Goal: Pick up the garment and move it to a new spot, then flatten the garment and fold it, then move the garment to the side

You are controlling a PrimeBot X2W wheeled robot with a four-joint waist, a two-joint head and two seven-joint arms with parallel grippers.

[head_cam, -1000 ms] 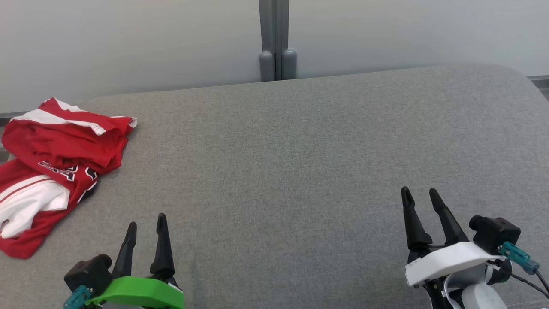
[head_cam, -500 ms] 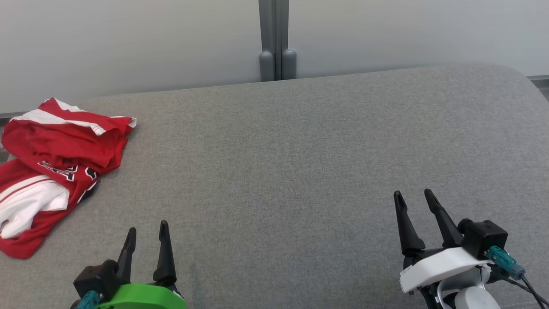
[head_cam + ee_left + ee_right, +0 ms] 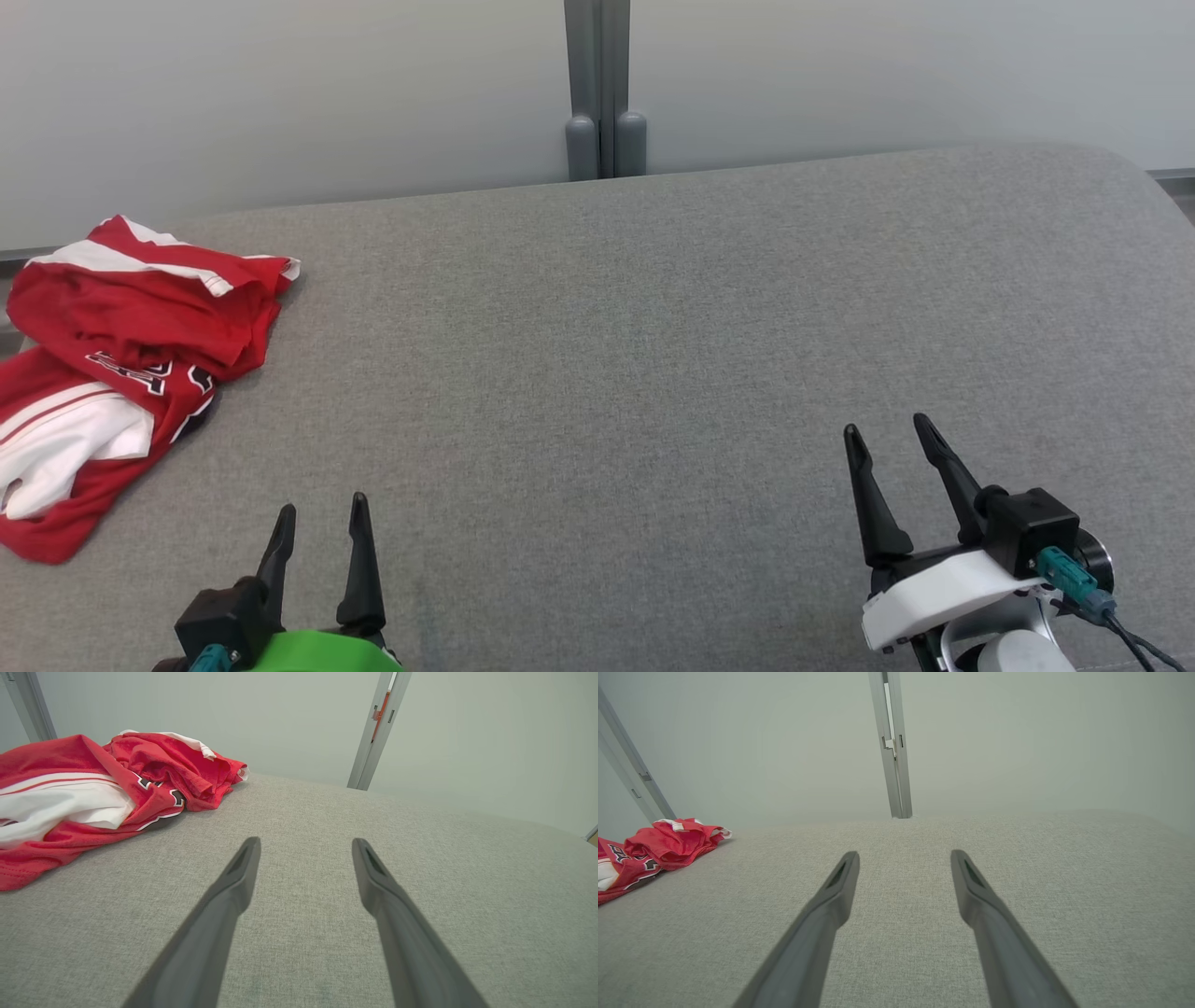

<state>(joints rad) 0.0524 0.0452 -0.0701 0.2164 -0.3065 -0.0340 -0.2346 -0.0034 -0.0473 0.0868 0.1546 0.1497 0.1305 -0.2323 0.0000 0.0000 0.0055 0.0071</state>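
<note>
- The garment [image 3: 121, 373], a red-and-white sports jersey with dark lettering, is lying in a rumpled heap at the far left of the grey upholstered surface [image 3: 653, 327]. Part of it is running past the left edge of the head view.
- The left gripper [image 3: 322, 504] is hanging low at the near edge, with its two dark fingers spread and nothing between them. It is near the jersey but clearly apart from it.
- The right gripper [image 3: 885, 425] is sitting well across the surface from the jersey, its fingers likewise spread and empty over bare fabric.
- Over the last second both grippers have been sliding down the head view, toward the robot. The left has been sinking further behind the bottom edge, and the right has been drifting down and slightly toward the centre.
- The whole picture has also been shifting down a touch, so the head camera is moving a little. The jersey itself is not being disturbed, and its folds are looking the same as before.
- Judging from this, neither arm is closing on the cloth yet; they are settling rather than reaching.
- The jersey is looking bunched rather than flattened or neatly folded, so the pick-up is probably ahead.
- The left arm is the better placed one for the reach.
- The grey post [image 3: 597, 93] against the pale wall is standing well clear of the work.
</note>
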